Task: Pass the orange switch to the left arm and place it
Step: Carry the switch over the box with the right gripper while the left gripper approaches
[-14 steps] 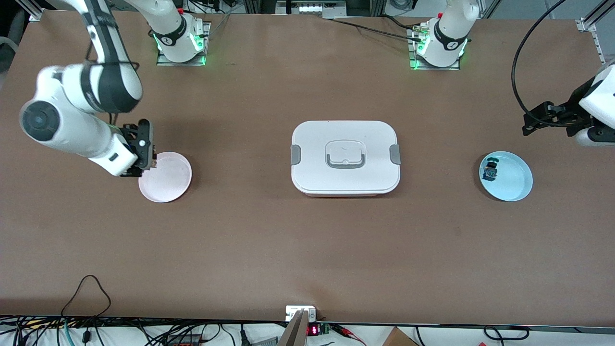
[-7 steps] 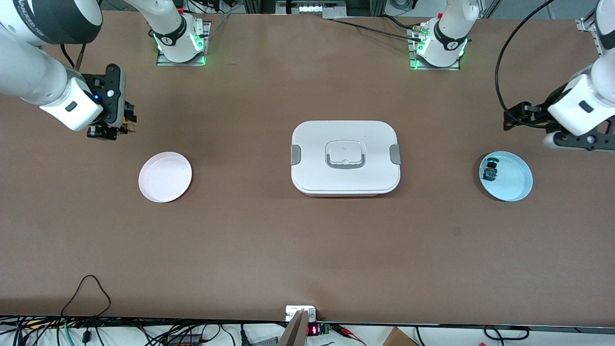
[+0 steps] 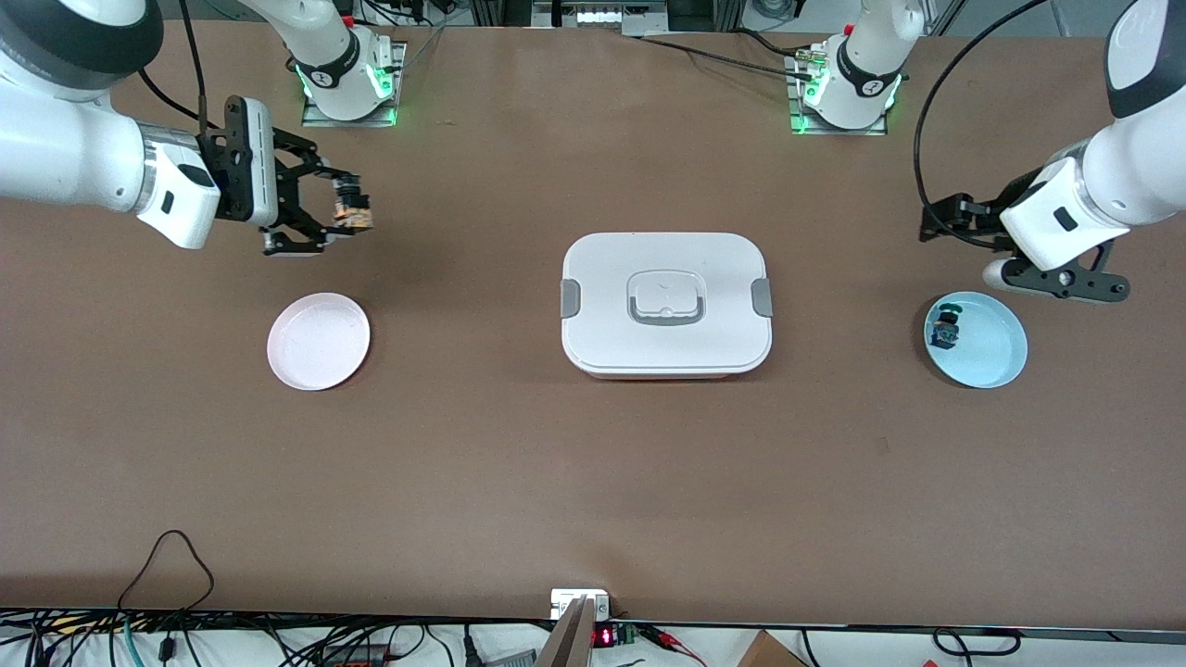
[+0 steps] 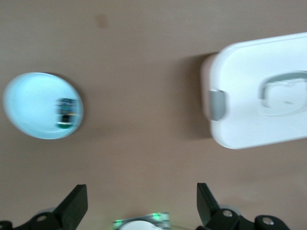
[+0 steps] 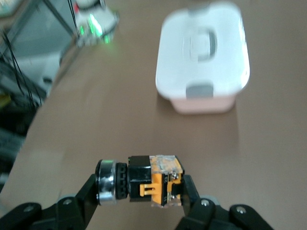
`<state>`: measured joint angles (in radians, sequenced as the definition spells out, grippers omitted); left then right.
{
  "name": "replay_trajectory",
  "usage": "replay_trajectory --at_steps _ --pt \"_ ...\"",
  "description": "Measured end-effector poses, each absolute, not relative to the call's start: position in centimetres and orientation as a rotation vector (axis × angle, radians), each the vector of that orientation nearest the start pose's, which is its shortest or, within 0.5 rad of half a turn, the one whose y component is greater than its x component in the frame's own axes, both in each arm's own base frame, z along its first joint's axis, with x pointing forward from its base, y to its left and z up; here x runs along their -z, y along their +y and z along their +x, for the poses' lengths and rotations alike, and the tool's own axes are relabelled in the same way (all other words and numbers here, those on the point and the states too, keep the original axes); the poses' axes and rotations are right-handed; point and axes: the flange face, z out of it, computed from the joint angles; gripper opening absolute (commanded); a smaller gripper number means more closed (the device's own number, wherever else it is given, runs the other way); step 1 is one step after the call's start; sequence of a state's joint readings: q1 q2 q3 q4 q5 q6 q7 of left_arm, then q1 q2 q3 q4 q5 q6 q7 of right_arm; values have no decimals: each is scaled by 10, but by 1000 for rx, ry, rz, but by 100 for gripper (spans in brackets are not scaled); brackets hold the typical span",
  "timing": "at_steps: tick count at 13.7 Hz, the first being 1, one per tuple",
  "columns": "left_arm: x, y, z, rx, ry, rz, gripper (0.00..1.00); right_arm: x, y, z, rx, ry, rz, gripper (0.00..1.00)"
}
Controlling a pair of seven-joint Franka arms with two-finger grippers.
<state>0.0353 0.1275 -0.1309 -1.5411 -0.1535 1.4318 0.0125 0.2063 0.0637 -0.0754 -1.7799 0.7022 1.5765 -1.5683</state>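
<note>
My right gripper [image 3: 347,211] is shut on the orange switch [image 3: 352,208] and holds it in the air over bare table, above the pink plate [image 3: 318,341] and toward the white box [image 3: 665,302]. In the right wrist view the switch [image 5: 144,185] sits crosswise between the fingers, its round cap against one and its orange end against the other, with the box [image 5: 204,57] ahead. My left gripper [image 3: 936,220] is open and empty, in the air high over the table near the blue plate [image 3: 977,339]. The left wrist view shows its gripper [image 4: 139,211] open, with the box [image 4: 259,96] in sight.
The blue plate holds a small blue and teal switch [image 3: 945,330], which also shows in the left wrist view [image 4: 66,113]. The arm bases stand by the table's edge farthest from the front camera. Cables and a small display lie along the nearest edge.
My right gripper has lifted from the pink plate with the orange switch, then swung toward the box. My left gripper has moved in toward the box.
</note>
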Motion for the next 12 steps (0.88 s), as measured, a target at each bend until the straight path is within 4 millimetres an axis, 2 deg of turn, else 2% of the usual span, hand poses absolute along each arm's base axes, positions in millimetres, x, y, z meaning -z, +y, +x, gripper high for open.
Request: replay_trajectory --at_steps 4,6,9,12 --pt "-557 -66 567 -522 158 -3481 100 -475 176 558 574 -1499 -1507 0" --pt "-549 -78 571 -589 173 -3558 100 -460 205 559 670 -1388 -1451 0" --pt "-536 -94 578 -694 178 -3688 100 -450 264 553 804 -1195 -1384 0" --pt "-527 -107 584 -843 149 -3866 100 -424 349 536 979 -995 -1293 0"
